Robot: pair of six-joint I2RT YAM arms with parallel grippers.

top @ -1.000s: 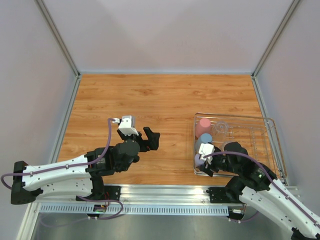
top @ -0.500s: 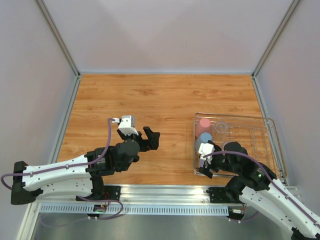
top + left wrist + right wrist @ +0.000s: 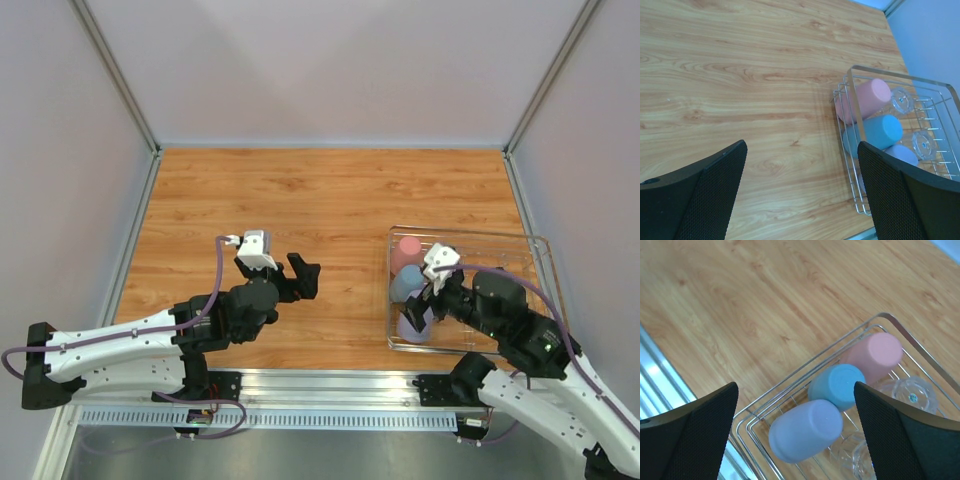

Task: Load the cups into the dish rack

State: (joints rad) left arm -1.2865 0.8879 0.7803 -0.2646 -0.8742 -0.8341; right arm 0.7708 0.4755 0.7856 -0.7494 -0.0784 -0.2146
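The dish rack [image 3: 470,231] sits at the right of the wooden table, also visible in the wrist views as dish rack [image 3: 900,77] and dish rack [image 3: 805,365]. Along its left side lie a pink cup [image 3: 875,354], a blue cup [image 3: 837,386] and a lavender cup [image 3: 805,430], bottoms toward the camera. Two clear glass tumblers [image 3: 910,392] [image 3: 852,455] stand beside them. My right gripper [image 3: 428,300] [image 3: 795,385] hangs open above the lavender cup [image 3: 414,322], holding nothing. My left gripper [image 3: 297,278] [image 3: 801,144] is open over bare wood left of the rack.
Grey walls with metal posts close the table on three sides. A metal rail [image 3: 330,380] runs along the near edge just below the rack. Bare wooden tabletop [image 3: 300,200] stretches left and behind the rack.
My right gripper has opened wide and risen away from the lavender cup, which stays lying in the rack's near left corner. The left arm has not moved.
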